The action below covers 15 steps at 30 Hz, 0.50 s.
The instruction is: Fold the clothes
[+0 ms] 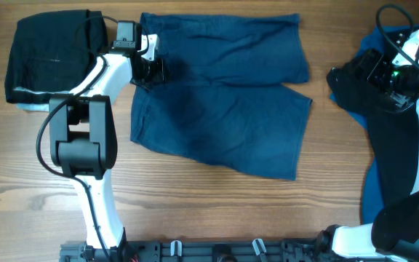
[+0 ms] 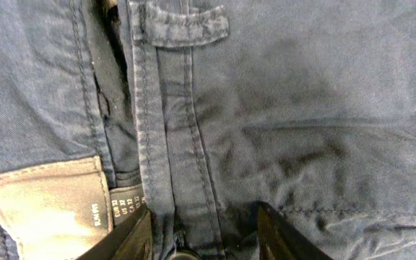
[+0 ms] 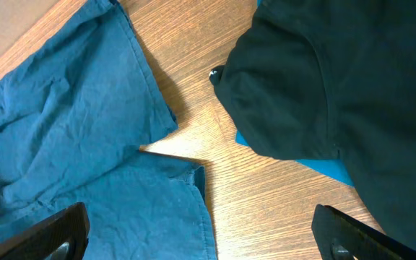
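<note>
The navy shorts (image 1: 224,102) lie spread flat in the middle of the table, waistband to the left and both legs to the right. My left gripper (image 1: 150,69) is down on the waistband. In the left wrist view its jaws (image 2: 201,238) stand partly apart astride the fly and button, next to the size label (image 2: 49,206). My right gripper (image 1: 355,73) hovers wide open over the table (image 3: 266,195), between the shorts' leg hems (image 3: 193,173) and a black garment (image 3: 338,87), holding nothing.
A folded black garment (image 1: 53,51) rests at the back left on a pale blue piece (image 1: 31,107). Royal-blue fabric (image 1: 373,189) lies at the right under the black garment (image 1: 348,91) and the right arm. Bare wood runs along the front.
</note>
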### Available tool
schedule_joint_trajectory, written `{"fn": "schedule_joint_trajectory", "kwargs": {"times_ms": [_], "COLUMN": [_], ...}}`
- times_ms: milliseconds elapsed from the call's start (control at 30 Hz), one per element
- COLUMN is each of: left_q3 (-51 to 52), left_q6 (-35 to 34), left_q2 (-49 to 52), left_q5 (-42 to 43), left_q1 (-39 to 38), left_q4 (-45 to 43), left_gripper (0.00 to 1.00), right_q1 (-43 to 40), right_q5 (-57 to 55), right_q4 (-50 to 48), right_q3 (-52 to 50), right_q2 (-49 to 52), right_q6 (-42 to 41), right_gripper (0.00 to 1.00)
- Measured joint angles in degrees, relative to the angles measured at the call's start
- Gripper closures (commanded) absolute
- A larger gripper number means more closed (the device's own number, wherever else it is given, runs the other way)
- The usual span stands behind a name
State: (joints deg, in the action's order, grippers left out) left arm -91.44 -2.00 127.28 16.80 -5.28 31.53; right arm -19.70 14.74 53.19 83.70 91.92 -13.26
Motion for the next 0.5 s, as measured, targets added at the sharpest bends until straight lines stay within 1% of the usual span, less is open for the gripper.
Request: {"fn": "schedule_joint_trajectory", "kwargs": {"times_ms": [100,167,233,300,500], "left_q3": [0.0,0.0,0.0,0.0,0.0], "left_q6": [0.2,0.0,0.1,-0.1,0.0], "left_q2": [0.0,-0.1,-0.4,-0.9,-2.1], "left_q5": [0.1,0.2,0.3,0.3,0.3], "left_q1": [0.0,0.0,0.0,0.0,0.0], "left_q4": [0.4,0.9,1.2,1.7,1.9], "left_gripper": [0.76,0.87,0.93,0.96,0.95], "right_q1": [0.0,0.0,0.0,0.0,0.0], "right_q5": [0.0,0.0,0.0,0.0,0.0], "right_q4": [0.0,0.0,0.0,0.0,0.0], "right_q3": [0.0,0.0,0.0,0.0,0.0], "right_q2": [0.0,0.0,0.0,0.0,0.0], "right_q6": [0.0,0.0,0.0,0.0,0.0], "right_gripper": [0.00,0.00,0.00,0.00,0.00]}}
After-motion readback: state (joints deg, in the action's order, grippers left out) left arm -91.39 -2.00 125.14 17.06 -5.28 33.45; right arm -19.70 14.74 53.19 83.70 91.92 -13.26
